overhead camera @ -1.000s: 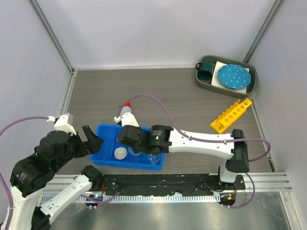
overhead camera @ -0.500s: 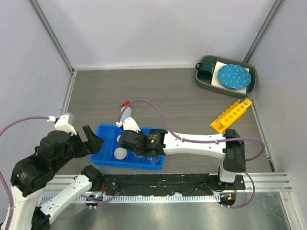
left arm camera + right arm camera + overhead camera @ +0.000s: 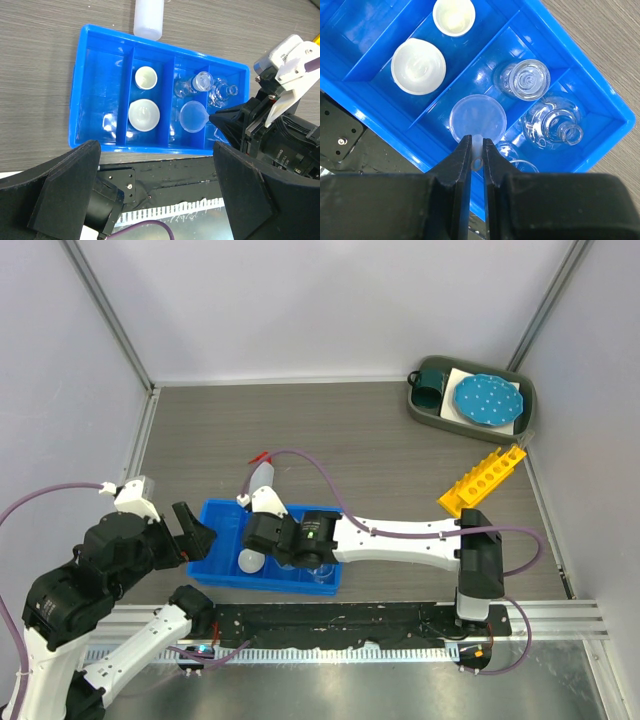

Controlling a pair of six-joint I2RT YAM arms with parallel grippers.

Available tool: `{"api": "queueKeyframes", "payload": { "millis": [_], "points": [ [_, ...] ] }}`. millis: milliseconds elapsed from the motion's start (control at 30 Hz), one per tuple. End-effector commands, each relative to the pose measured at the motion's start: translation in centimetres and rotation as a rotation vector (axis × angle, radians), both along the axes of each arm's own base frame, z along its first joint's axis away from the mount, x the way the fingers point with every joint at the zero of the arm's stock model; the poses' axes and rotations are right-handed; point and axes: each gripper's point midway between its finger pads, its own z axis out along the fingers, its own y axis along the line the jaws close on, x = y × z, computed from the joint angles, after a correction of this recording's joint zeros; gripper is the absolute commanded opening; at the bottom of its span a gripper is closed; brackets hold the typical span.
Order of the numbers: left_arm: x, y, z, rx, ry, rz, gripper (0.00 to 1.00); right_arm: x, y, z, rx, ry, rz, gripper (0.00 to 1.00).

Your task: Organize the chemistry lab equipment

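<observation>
My right gripper [image 3: 477,150] is shut on the stem of a clear funnel [image 3: 477,117], held over the middle compartment of the blue tray [image 3: 615,120]. In the top view this gripper [image 3: 262,538] is over the tray [image 3: 215,508]. The tray holds two white round dishes [image 3: 418,66], a clear beaker [image 3: 522,80] and a flask [image 3: 555,125]. A white squeeze bottle [image 3: 259,478] with a red nozzle lies just behind the tray. My left gripper [image 3: 192,533] is open and empty at the tray's left end. The yellow tube rack [image 3: 483,480] lies at the right.
A grey bin [image 3: 522,425] at the back right holds a teal mug [image 3: 432,383] and a blue white-dotted plate [image 3: 487,400]. The black rail [image 3: 380,625] runs along the near edge. The right arm's purple cable [image 3: 300,455] loops above the tray.
My right gripper has moved a little lower over the tray, still holding the funnel. The squeeze bottle behind it shows more fully. The left arm has not moved.
</observation>
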Motion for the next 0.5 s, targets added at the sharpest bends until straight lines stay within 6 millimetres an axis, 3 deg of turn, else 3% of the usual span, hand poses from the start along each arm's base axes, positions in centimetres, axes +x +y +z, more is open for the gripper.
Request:
{"api": "queueKeyframes", "payload": {
  "millis": [0,467],
  "points": [
    [-1.6,1.2,-2.0,0.069,0.096,0.002,1.0,0.6,1.4,1.6,0.05,-0.031,-0.003,0.01],
    [-1.8,1.4,-1.9,0.069,0.093,0.004,1.0,0.4,1.9,-0.5,0.029,-0.009,0.005,0.01]
  ]
}}
